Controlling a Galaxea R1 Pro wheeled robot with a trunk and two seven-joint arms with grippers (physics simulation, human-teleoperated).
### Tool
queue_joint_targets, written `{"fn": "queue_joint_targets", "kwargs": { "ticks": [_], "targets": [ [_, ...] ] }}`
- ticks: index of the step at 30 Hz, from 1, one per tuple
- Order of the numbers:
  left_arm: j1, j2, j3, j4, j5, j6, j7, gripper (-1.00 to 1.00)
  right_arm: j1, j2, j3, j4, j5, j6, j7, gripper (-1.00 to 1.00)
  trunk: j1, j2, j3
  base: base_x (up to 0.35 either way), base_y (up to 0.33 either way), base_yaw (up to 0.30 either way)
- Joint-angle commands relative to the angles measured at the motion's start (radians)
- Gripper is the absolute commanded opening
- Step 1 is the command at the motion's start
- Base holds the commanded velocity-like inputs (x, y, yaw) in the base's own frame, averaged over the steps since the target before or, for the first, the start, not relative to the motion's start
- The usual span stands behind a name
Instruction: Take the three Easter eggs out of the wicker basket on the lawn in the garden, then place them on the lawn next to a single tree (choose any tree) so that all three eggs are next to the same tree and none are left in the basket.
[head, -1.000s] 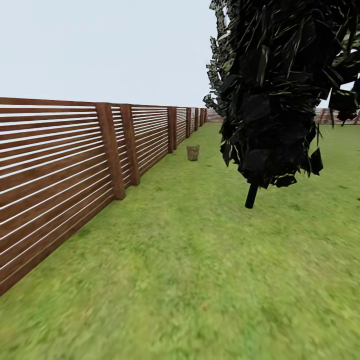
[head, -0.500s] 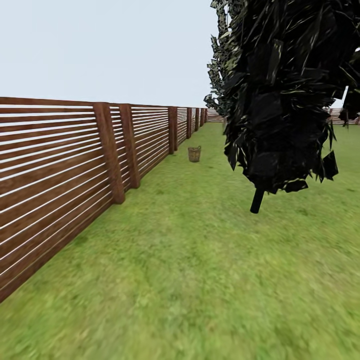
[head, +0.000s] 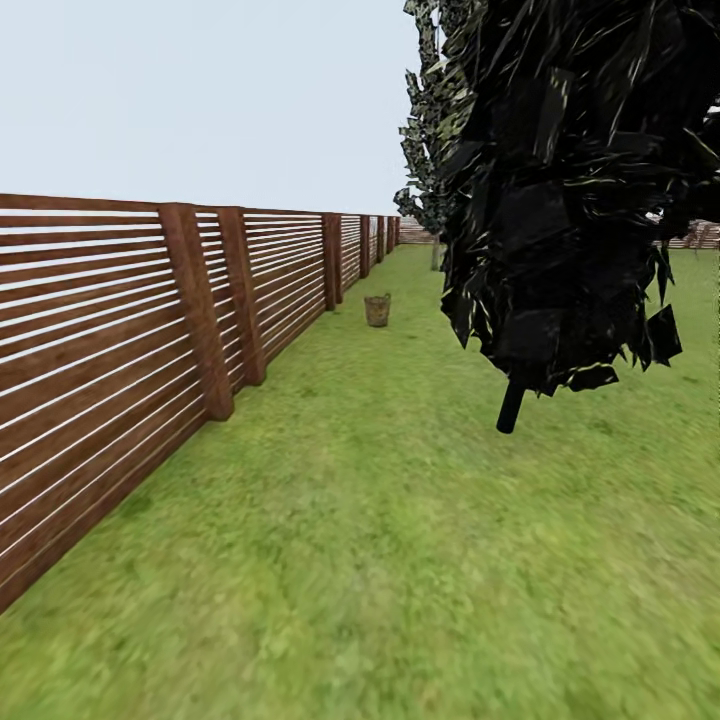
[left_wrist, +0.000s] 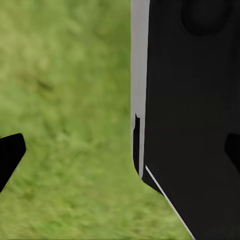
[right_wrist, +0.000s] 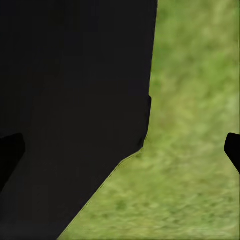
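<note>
A: So, nearest first: both wrist views look down at the lawn (head: 400, 560) next to the robot's dark body. The left gripper (left_wrist: 120, 150) has its fingertips poking in at opposite edges of its frame, nothing between them, so it's spread wide. Same with the right gripper (right_wrist: 120, 150), wide and empty.

B: And further out?

A: A near-black cypress (head: 570, 190) fills the upper right of the head view, a slatted wooden fence (head: 120, 340) runs along the left, and the wicker basket (head: 377, 310) sits small, just right of frame centre, near the fence. Eggs? Can't see any from here.

B: How would you grab them?

A: My guess: light, hard, smooth shells, so slippery. Pinch across the widest part, gently. The basket looks light enough to tip if bumped.
</note>
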Motion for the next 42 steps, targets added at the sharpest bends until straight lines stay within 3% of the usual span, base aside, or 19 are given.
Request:
{"fn": "queue_joint_targets", "kwargs": {
  "ticks": [1, 42],
  "targets": [
    [0.001, 0.000, 0.000, -0.002, -0.001, 0.000, -0.001, 1.00, 0.000, 0.000, 0.000, 0.001, 0.003, -0.001, 0.001, 1.00, 0.001, 0.000, -0.001, 0.335, 0.086, -0.025],
    [0.001, 0.000, 0.000, -0.002, -0.001, 0.000, -0.001, 1.00, 0.000, 0.000, 0.000, 0.001, 0.003, -0.001, -0.002, 1.00, 0.001, 0.000, -0.001, 0.335, 0.086, -0.001]
  ]
}}
